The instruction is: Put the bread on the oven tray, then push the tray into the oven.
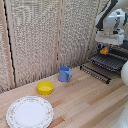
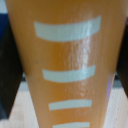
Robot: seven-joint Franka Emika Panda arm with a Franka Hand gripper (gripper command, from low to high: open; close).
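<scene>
Hovering over the flat dark wire-grid oven pan (image 1: 107, 61) at the exterior view's right, the small dark two-finger clamp (image 1: 104, 48) under its white boxy wrist is carrying the small orange-brown oblong bread (image 1: 104, 50); the jaws are gripping it, with the block hanging just above the rack, apparently not yet touching. The pan is sitting drawn out in front of the dark boxy oven (image 1: 119, 49), likely so the bread can be set flat before sliding in. In the wrist view the bread (image 2: 67, 65) is filling nearly the whole picture, showing pale bluish bars across its glossy face; no writing or brand is readable. Sitting apart on the light wooden table (image 1: 85, 102): a blue mug (image 1: 65, 74), a round yellow bowl (image 1: 45, 88), a white patterned plate (image 1: 29, 111).
</scene>
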